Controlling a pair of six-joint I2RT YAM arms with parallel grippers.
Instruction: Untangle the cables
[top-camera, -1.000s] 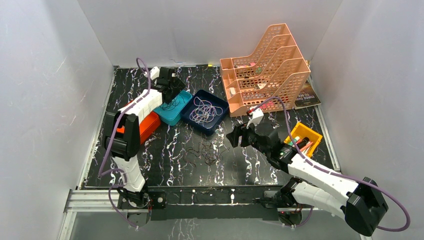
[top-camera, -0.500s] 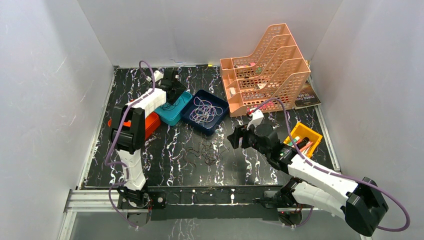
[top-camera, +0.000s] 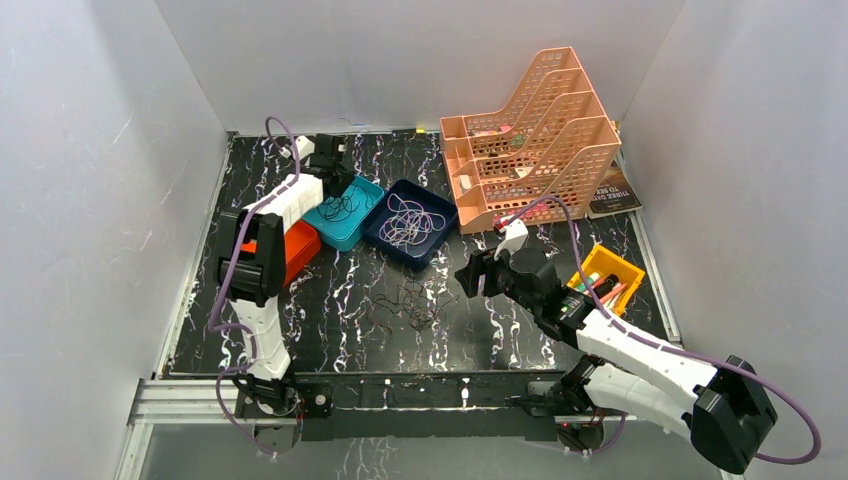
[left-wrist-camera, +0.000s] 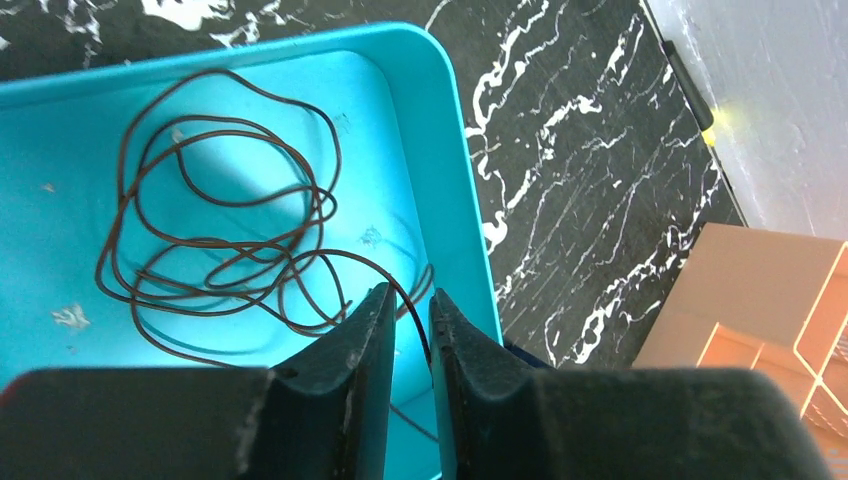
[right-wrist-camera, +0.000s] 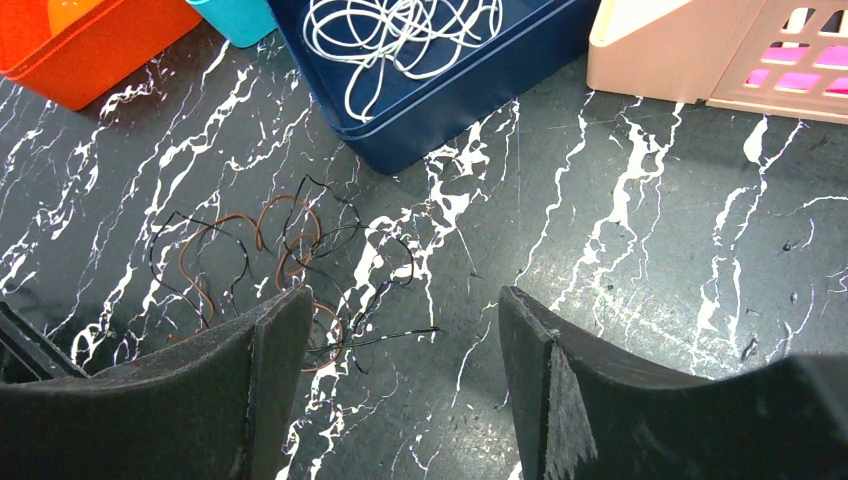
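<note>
A brown cable (left-wrist-camera: 230, 250) lies coiled in the teal tray (left-wrist-camera: 455, 150), also seen as the brown cable (top-camera: 343, 207) from above. My left gripper (left-wrist-camera: 410, 292) hovers at that tray's far corner, its jaws drawn to a narrow slit. One brown strand runs through the slit; whether it is pinched does not show. Whitish cables (right-wrist-camera: 405, 30) fill the navy tray (right-wrist-camera: 450, 110). A tangle of black and brown cables (right-wrist-camera: 290, 260) lies on the table. My right gripper (right-wrist-camera: 400, 330) hangs open just right of that tangle, holding nothing.
An orange tray (top-camera: 295, 250) sits left of the teal tray (top-camera: 352, 235), partly under my left arm. A peach file rack (top-camera: 530, 150) stands at the back right, with a book (top-camera: 612, 195) beside it. A yellow bin (top-camera: 605, 275) of pens is by my right arm.
My left gripper has drawn back from over the teal tray toward its far-left corner, and its jaws have narrowed from wide to a slit. The right arm has not moved.
</note>
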